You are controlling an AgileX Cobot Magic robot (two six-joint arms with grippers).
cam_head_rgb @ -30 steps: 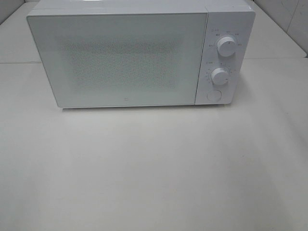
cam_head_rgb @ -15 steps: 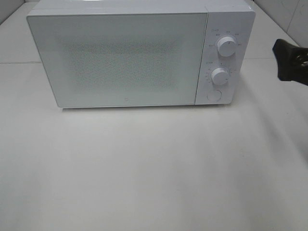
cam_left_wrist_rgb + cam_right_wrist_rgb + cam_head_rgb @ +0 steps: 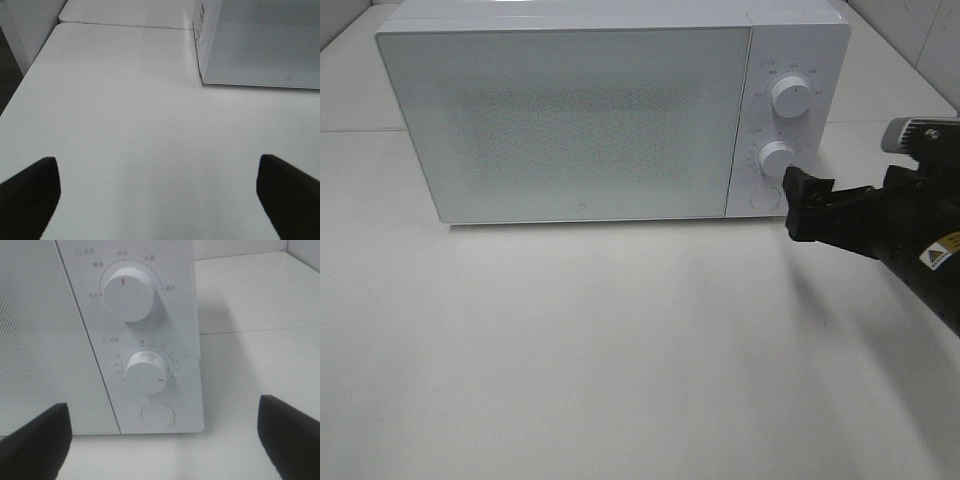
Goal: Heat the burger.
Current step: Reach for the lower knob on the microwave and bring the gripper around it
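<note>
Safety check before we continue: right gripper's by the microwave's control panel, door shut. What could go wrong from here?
1. The open right gripper sits close to both the round button and the lower knob; a slightly off push could bump the knob instead.
2. The microwave door is shut and no burger shows in any view. Whether one is inside cannot be told, so it might run empty.
</note>
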